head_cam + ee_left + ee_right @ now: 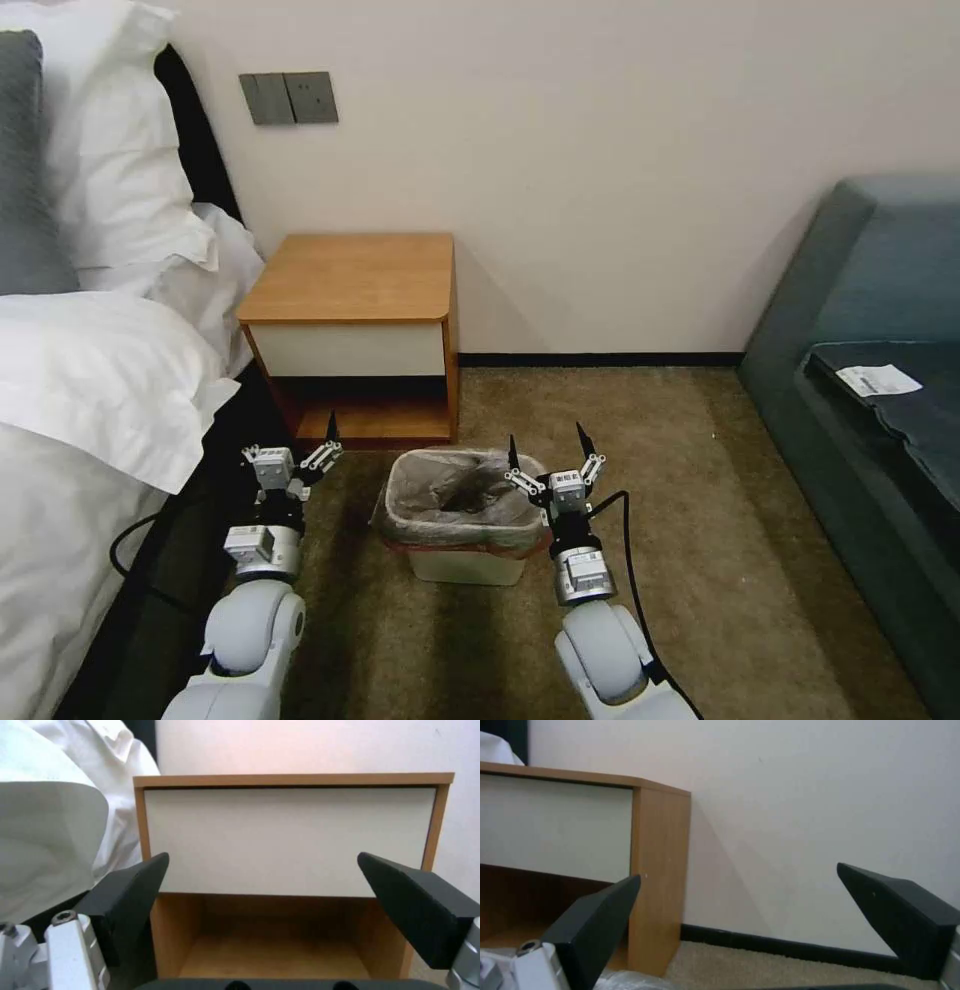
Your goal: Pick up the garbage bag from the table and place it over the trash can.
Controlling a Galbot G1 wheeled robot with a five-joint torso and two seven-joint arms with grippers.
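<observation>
Thin, crinkly, translucent grey-clear garbage bag (455, 505) with a red band along its rim, already draped over the small cream-white plastic trash can (465, 566), lining its inside and folded out over its edge, red band hanging just below the rim on the outside. Trash can on the brown carpet (700, 560), just in front of the small boxy nightstand (352, 335) with orange-brown wooden tabletop and sides, white drawer front and lower shelf.

Left hand (290, 452) to the left of the trash can, apart from it, low over the carpet near the nightstand's lower shelf, between trash can and white-sheeted bed (90, 400); fingers spread apart, gripping nothing. In the left wrist view, dark fingers (132, 896) wide on either side of the white drawer front (287, 840), nothing between them.

Right hand (550, 455) at the right edge of the trash can, just above the bag's folded rim, fingers likewise apart and clamped on nothing. In the right wrist view, dark fingers (597, 922) open toward the cream wall (805, 813), the nightstand's side panel (657, 870) ahead, a bit of crinkled plastic (625, 980) beneath.

Teal upholstered sofa (870, 400) well to the right of the trash can.
</observation>
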